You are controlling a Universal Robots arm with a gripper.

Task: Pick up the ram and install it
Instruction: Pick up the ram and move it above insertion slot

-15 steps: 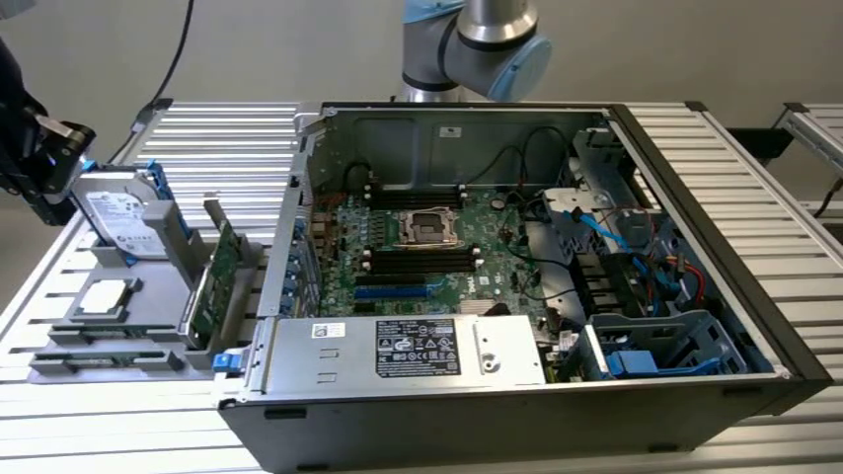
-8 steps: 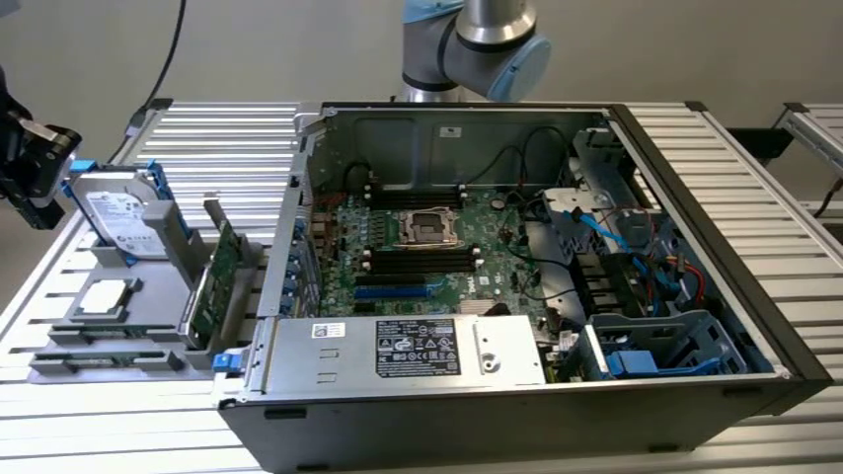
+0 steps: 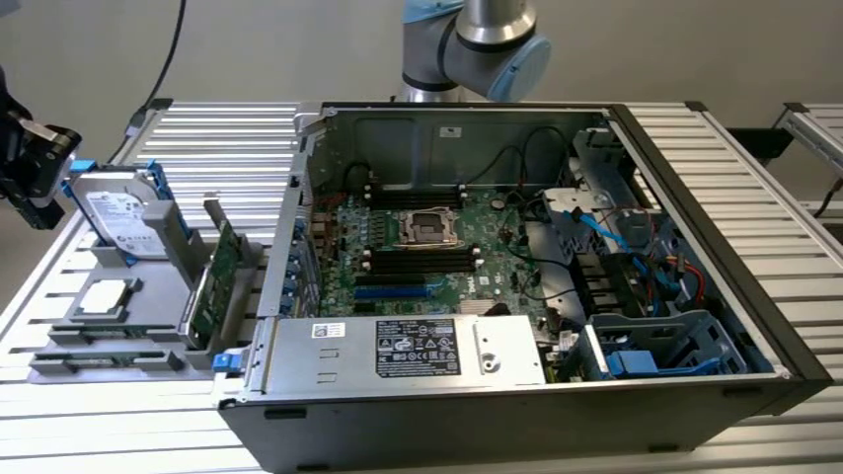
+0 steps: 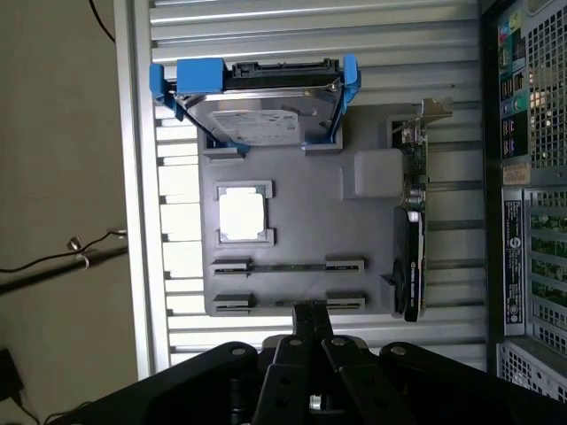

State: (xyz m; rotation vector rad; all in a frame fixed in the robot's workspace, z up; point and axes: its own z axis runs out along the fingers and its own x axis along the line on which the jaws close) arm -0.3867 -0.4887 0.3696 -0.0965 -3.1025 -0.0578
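Note:
On the exterior view's left, my gripper (image 3: 38, 202) hangs high above the table, off to the side of the grey parts fixture (image 3: 145, 296). In the wrist view my gripper (image 4: 310, 312) is shut with nothing between its fingers (image 4: 301, 341). It points at the fixture (image 4: 306, 221) from a distance. A thin dark strip that looks like the ram (image 4: 290, 264), seen edge-on, stands between two grey holders. The open computer case (image 3: 527, 257) shows its motherboard with several long black memory slots (image 3: 419, 259).
The fixture also carries a hard drive in a blue bracket (image 4: 257, 106), a square processor (image 4: 242, 212) and a green expansion card standing on edge (image 4: 412, 230). The case wall (image 4: 532, 177) borders the fixture. Cables and drive cages (image 3: 658, 336) crowd the case's right side.

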